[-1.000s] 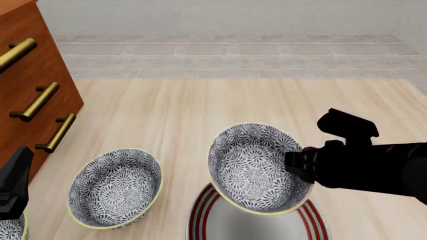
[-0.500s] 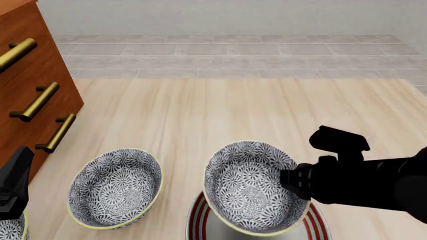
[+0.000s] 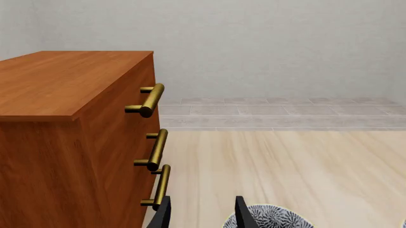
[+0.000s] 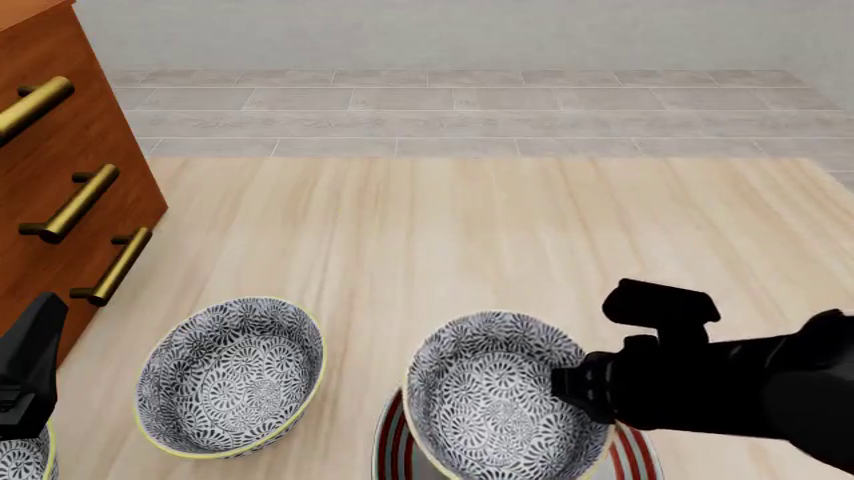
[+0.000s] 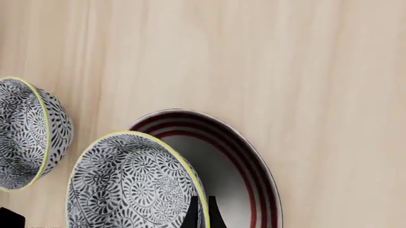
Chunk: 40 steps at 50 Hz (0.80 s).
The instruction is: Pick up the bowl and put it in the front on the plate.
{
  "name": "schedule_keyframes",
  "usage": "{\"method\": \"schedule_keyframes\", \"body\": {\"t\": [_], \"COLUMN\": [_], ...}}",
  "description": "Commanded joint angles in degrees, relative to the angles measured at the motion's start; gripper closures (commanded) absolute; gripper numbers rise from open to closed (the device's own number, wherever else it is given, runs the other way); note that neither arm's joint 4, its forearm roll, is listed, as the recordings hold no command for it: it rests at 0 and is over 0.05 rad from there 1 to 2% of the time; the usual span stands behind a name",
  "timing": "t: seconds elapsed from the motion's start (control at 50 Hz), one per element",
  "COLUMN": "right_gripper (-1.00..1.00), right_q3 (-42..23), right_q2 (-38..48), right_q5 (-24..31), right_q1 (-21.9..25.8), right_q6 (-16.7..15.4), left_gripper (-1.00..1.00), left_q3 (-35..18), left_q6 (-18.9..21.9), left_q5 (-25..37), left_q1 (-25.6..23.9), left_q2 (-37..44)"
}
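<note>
My right gripper [image 4: 577,385] is shut on the right rim of the bowl [image 4: 491,400], a deep bowl with a grey-and-white flower pattern and a yellow rim. In the right wrist view the gripper [image 5: 200,213] pinches that rim, one finger inside and one outside the bowl [image 5: 127,185]. The bowl hangs just over the plate [image 4: 638,452], white with red rings [image 5: 244,156], at the table's front edge. I cannot tell if bowl and plate touch. My left gripper [image 3: 201,217] is open and holds nothing, low at the front left [image 4: 27,365].
An identical bowl [image 4: 234,375] stands left of the plate, also seen in the right wrist view [image 5: 25,133]. Another bowl's rim [image 4: 20,460] shows in the front left corner. A wooden drawer cabinet [image 4: 60,180] with brass handles [image 3: 152,99] lines the left side.
My right gripper has come down and toward the front with the bowl, from well above the plate to just over it. The left arm and the other bowls have not moved.
</note>
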Motion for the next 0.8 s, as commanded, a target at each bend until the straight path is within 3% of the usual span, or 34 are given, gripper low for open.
{"method": "schedule_keyframes", "body": {"t": [0.02, 0.16, 0.8], "right_gripper": [1.0, 1.0, 1.0], "right_q3": [0.2, 0.5, 1.5], "right_q2": [1.4, 1.9, 3.0], "right_q5": [-0.8, -0.8, -2.0], "right_q1": [0.6, -0.3, -1.4], "right_q6": [-0.1, -1.6, -2.6], "left_gripper": [-1.0, -1.0, -1.0], "left_q3": [0.0, 0.0, 0.0], "left_q6": [0.0, 0.0, 0.0], "left_q5": [0.0, 0.0, 0.0], "left_q1": [0.0, 0.0, 0.0], "left_q2": [0.0, 0.0, 0.0]}}
